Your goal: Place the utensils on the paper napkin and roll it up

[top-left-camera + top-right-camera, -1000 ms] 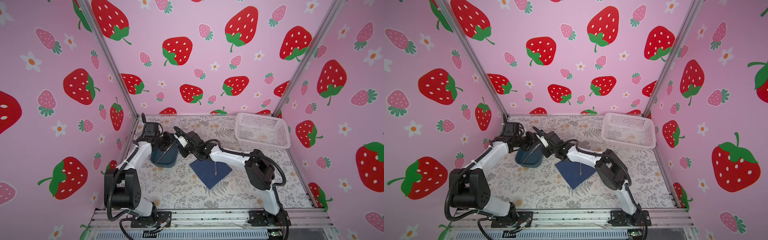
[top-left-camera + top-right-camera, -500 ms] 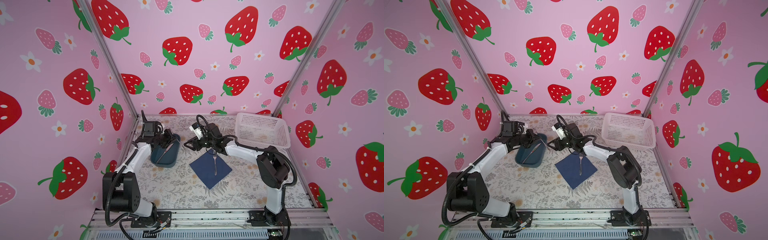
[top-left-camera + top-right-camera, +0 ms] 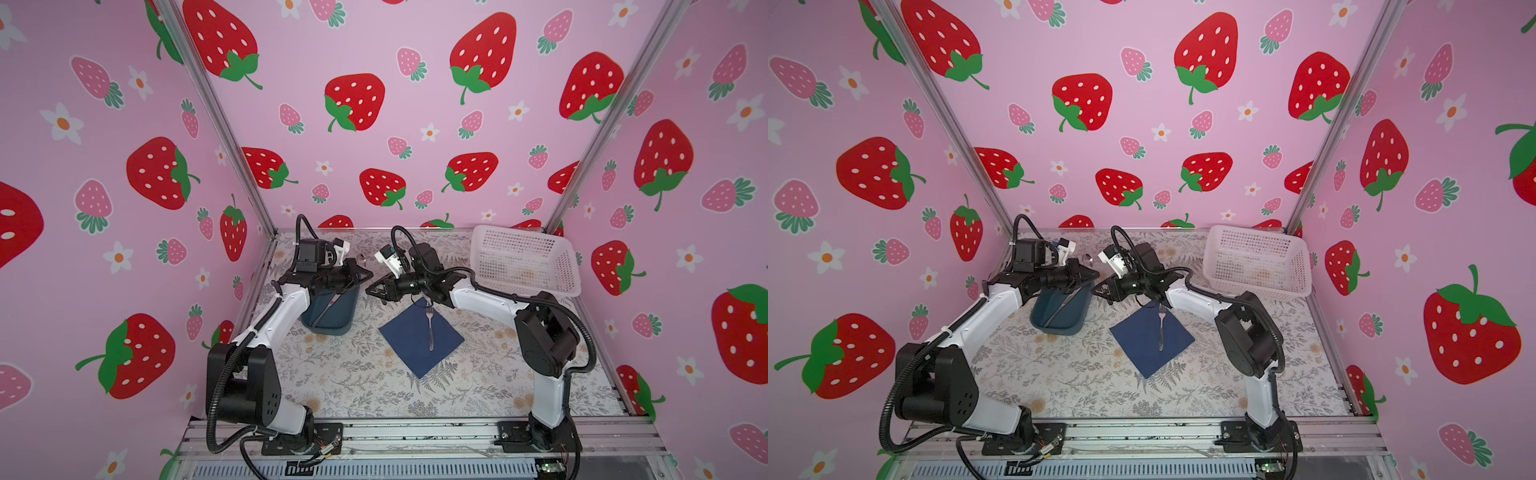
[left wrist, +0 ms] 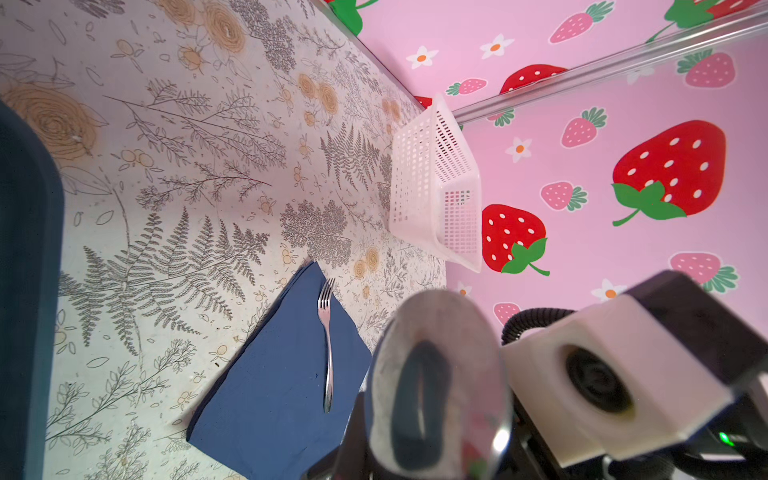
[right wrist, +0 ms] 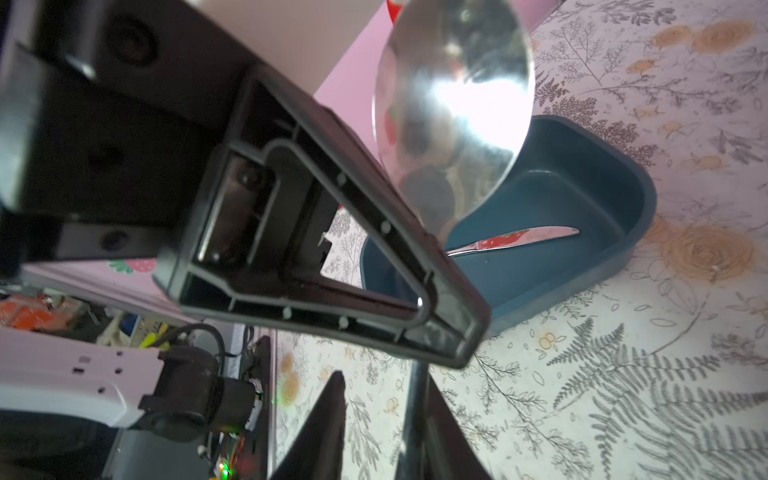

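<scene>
The dark blue paper napkin (image 3: 409,338) (image 3: 1142,343) (image 4: 270,395) lies flat mid-table with a fork (image 3: 430,328) (image 3: 1160,328) (image 4: 328,345) on it. My left gripper (image 3: 363,275) (image 3: 1090,274) is shut on a spoon, whose bowl (image 4: 436,382) (image 5: 453,104) sticks up past it, just right of the teal tub (image 3: 332,322). A knife (image 5: 519,239) (image 3: 328,309) leans inside the tub. My right gripper (image 3: 371,291) (image 5: 382,415) faces the left one, jaws open, with the spoon's handle (image 5: 415,399) between them against one finger.
A white mesh basket (image 3: 523,259) (image 4: 436,187) stands at the back right by the wall. The tub (image 5: 582,199) sits at the back left under the left arm. Pink strawberry walls close in three sides. Both grippers meet above the table between tub and napkin.
The right arm has drawn back from over the tub and now meets the left gripper; its jaws widened, then narrowed. The left gripper has shifted right with the spoon. Fork and napkin unmoved.
</scene>
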{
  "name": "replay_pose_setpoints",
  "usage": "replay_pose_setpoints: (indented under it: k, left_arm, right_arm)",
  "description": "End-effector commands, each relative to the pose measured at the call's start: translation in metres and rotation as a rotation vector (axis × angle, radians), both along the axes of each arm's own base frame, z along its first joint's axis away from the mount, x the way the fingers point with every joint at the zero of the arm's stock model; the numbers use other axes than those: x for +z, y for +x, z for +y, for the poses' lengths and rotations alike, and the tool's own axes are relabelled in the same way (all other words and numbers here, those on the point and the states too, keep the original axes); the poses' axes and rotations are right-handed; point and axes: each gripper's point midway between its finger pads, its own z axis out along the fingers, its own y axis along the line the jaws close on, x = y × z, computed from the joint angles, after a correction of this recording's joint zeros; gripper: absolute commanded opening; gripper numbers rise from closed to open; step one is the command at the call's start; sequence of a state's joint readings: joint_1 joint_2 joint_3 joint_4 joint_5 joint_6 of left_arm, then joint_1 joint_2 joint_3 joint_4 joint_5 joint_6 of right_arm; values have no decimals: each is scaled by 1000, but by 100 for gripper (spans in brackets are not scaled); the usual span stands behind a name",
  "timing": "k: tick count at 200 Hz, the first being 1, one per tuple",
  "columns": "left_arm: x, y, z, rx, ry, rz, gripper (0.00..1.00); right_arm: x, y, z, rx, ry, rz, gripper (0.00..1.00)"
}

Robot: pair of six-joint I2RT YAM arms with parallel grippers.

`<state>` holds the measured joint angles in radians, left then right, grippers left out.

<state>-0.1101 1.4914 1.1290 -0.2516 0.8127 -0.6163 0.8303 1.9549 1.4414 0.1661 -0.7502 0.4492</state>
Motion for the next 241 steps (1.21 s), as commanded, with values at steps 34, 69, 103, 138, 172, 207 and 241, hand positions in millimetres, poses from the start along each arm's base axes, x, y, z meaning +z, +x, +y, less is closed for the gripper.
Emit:
replay_pose_setpoints:
  k: [34, 69, 103, 138, 172, 207, 241]
  left_arm:
    - [11, 9, -7, -33, 6, -39, 0]
    - [2, 10, -7, -16, 42, -8, 0]
    - [-2, 10, -17, -20, 36, 10, 0]
    - [-5, 17, -29, 21, -14, 22, 5]
    - [-10, 19, -29, 86, -42, 22, 15]
    - [-17, 16, -34, 99, -67, 37, 15]
    - [-16, 15, -32, 134, -73, 28, 14]
  right_arm:
    - [13, -5, -3, 44, 34, -4, 15]
    - [10, -4, -7, 17, 20, -6, 5]
    - [12, -2, -6, 7, 34, 12, 0]
    - [12, 4, -6, -51, 42, 37, 0]
    - [13, 11, -8, -122, 76, 92, 0]
    - [16, 12, -12, -154, 98, 112, 0]
    - [13, 14, -17, -190, 86, 112, 0]
